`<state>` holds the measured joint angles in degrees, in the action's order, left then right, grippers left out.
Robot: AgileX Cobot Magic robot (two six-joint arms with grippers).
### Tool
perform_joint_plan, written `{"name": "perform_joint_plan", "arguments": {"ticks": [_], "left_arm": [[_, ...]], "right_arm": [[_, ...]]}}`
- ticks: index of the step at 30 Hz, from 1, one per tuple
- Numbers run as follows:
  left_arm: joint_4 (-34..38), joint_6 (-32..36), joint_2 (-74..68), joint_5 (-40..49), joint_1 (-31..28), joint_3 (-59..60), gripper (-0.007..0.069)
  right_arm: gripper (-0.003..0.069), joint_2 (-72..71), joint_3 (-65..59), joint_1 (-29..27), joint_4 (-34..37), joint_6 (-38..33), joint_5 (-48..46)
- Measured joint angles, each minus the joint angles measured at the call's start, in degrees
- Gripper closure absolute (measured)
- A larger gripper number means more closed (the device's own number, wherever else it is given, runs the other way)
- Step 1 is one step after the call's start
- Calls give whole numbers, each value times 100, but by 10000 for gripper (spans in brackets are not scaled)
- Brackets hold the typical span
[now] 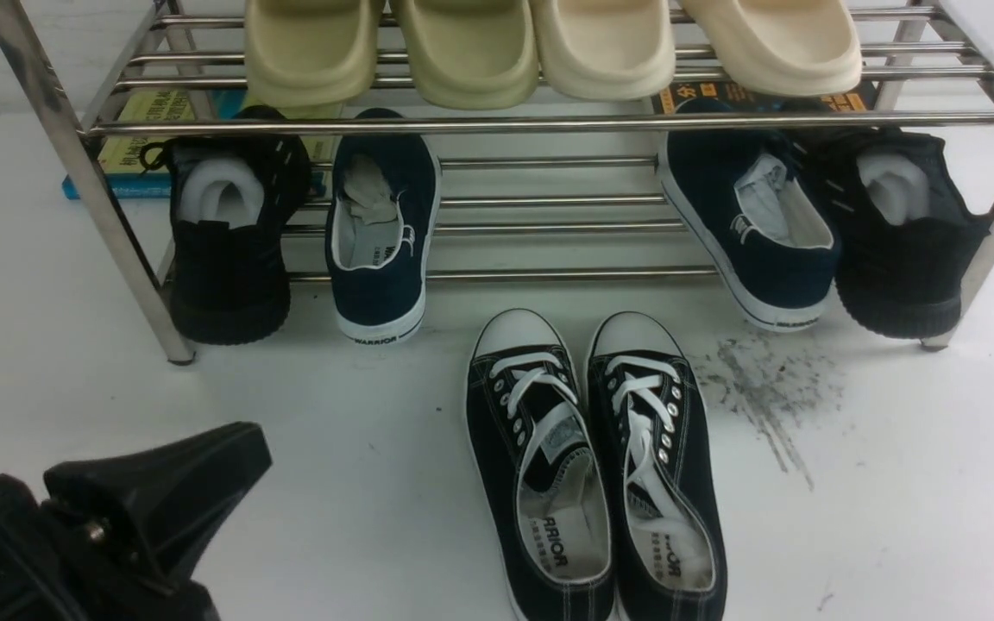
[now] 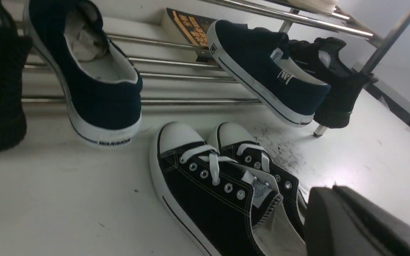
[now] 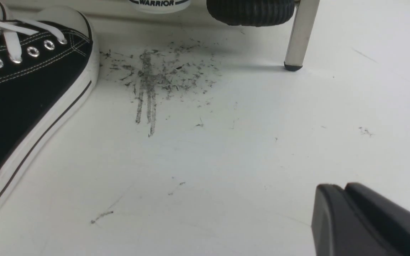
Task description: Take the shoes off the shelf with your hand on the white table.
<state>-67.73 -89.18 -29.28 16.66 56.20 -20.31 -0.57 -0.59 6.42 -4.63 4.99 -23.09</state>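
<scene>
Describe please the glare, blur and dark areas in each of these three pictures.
Front view: bright glare on the shelf tubes, shoes sharp. Left wrist view: dim, a light patch on the table, the left end effector blurred. Right wrist view: even light, scuff marks clear.

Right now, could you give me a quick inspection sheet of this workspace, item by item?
Surface: white table, with dark scuff streaks.
Job's things: black lace-up sneakers side by side on the table, toes towards the shelf, off it.
Clutter: navy slip-ons and black knit shoes on the lower tier; cream slippers on top; books behind.
Grippers: left gripper beside the sneakers, jaws shut, empty; right gripper over bare table, jaws together, empty.
Cables: a black one along the left gripper.
Surroundings: nothing seen beyond pale walls.
</scene>
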Motion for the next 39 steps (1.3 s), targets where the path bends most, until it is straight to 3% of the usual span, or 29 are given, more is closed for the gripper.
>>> {"name": "perform_joint_plan", "arguments": {"ticks": [4, 11, 14, 18, 20, 22, 28, 30, 31, 32, 36, 39], "left_arm": [[-328, -63, 0, 277, 0, 0, 594], [-44, -426, 0, 641, 0, 0, 589], [1099, -183, 0, 1214, 0, 0, 589], [2577, 758, 37, 2026, 0, 159, 585], [2902, 1095, 104, 2056, 0, 271, 583], [3526, 1894, 370, 1733, -90, 577, 581], [5455, 4192, 1254, 712, -1324, 1347, 577], [6124, 5077, 1585, 534, -2103, 1568, 573], [6167, 5077, 1612, 525, -2176, 1585, 573], [6419, 5558, 1798, 471, -2734, 1692, 572], [6417, 5928, 2132, 431, -3911, 1905, 571], [6272, 5948, 2470, 436, -4474, 2066, 571]], "right_arm": [[597, 0, 0, 0, -4, 0, 0], [588, 0, 0, 0, -4, 0, 0], [587, 0, 0, 0, -4, 0, 0], [585, 0, 0, 0, -4, 0, 0], [582, 0, 0, 0, -4, 0, 0], [580, 0, 0, 0, -4, 0, 0], [579, 0, 0, 0, -4, 0, 0], [578, 0, 0, 0, -4, 0, 0], [577, 0, 0, 0, -4, 0, 0], [574, 0, 0, 0, -4, 0, 0], [568, 0, 0, 0, -4, 0, 0], [567, 0, 0, 0, -4, 0, 0]]}}
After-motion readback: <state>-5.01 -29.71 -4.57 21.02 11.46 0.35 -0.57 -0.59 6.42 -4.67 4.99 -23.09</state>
